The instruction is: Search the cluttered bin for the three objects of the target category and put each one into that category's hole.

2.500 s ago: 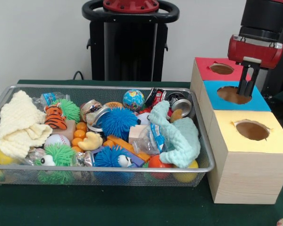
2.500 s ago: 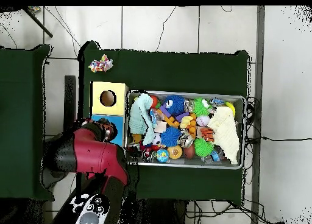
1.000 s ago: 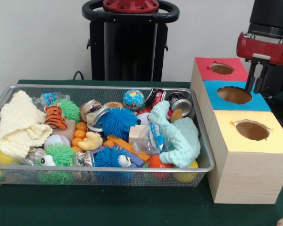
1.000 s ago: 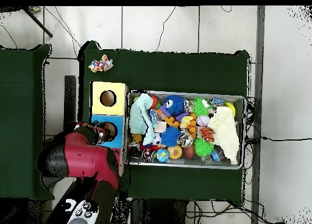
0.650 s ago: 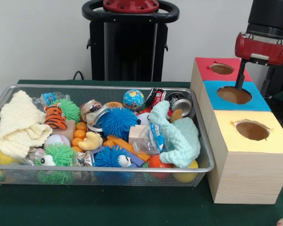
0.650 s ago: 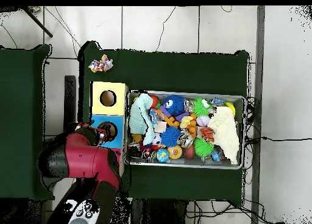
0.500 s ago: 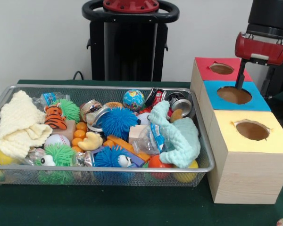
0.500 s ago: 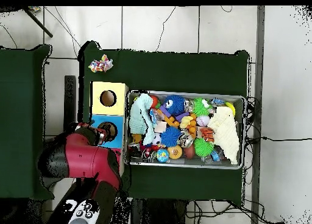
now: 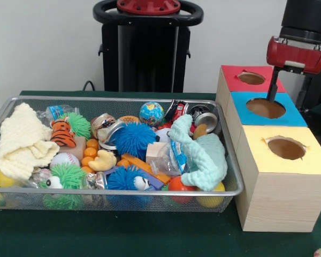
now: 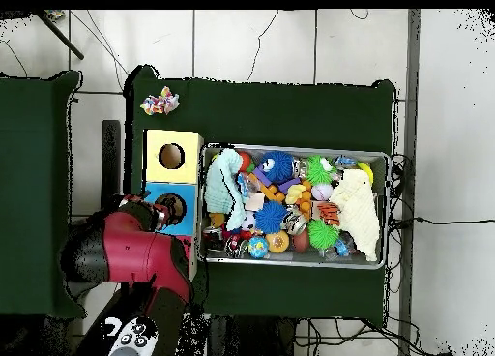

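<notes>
- The gripper (image 9: 285,94) hangs above the far edge of the blue box (image 9: 289,116), right of the wire bin (image 9: 231,160); its fingers stand wide apart with nothing between them.
- The blue box sits between the red box (image 9: 232,75) behind and the yellow box (image 9: 257,160) in front.
- The bin holds mixed clutter: a spiky blue ball (image 9: 132,139), a globe ball (image 9: 151,113), a cream cloth (image 9: 21,142).

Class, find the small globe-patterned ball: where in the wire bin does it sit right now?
In the front view, the globe-patterned ball sits along the far edge of the wire mesh bin, right of centre, behind the spiky blue ball.
</notes>
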You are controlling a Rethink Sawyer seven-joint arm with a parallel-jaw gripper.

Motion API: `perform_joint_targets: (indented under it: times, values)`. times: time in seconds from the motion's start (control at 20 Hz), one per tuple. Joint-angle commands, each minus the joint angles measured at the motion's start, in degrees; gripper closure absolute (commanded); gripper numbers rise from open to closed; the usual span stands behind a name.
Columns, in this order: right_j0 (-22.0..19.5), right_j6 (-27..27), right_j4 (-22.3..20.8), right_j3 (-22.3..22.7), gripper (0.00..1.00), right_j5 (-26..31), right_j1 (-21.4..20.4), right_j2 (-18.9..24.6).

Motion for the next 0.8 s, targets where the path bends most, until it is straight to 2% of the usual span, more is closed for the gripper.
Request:
perform_joint_targets:
  times: [0.05,0.2,0.45,0.8]
  values:
    - [-1.41,6.83,-2.00,1.39,0.00,8.31,-2.48,2.23]
    - [-3.37,4.33,-2.67,2.16,0.00,13.50,-6.65,2.73]
    - [-4.69,2.04,-4.20,3.22,0.00,16.53,-9.98,2.39]
    - [-6.63,-0.65,-8.78,4.12,0.00,21.36,-14.77,0.74]
